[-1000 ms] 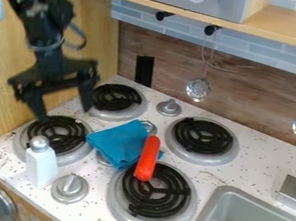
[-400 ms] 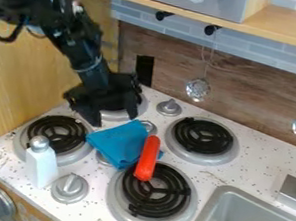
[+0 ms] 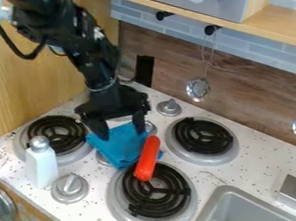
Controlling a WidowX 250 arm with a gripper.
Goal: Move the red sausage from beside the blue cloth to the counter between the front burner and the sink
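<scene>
The gripper (image 3: 121, 134) has been brought rightward from above the left side of the stove and lowered, and it is now seen at the upper part of the blue cloth (image 3: 123, 147). Its two fingers are held apart, one toward each side of the cloth's upper end, and nothing is seen clamped between them. Whether the fabric is already touched by a fingertip cannot be told from this angle. The cloth is found bunched on the counter (image 3: 245, 164) between the burners, with its lower right edge beside the red rod-shaped object (image 3: 147, 158), which is rested partly on the coil of the front right burner (image 3: 194, 201). By this shift the cloth is put nearest to the claw, though no hold on it is yet made. Some care seems called for on the rod's side (it is near enough to be nudged if the fabric is dragged). The cloth, the rod and the white bottle (image 3: 40, 164), set upright by the front left burner (image 3: 57, 131), are left where they were through the arm's approach.
</scene>
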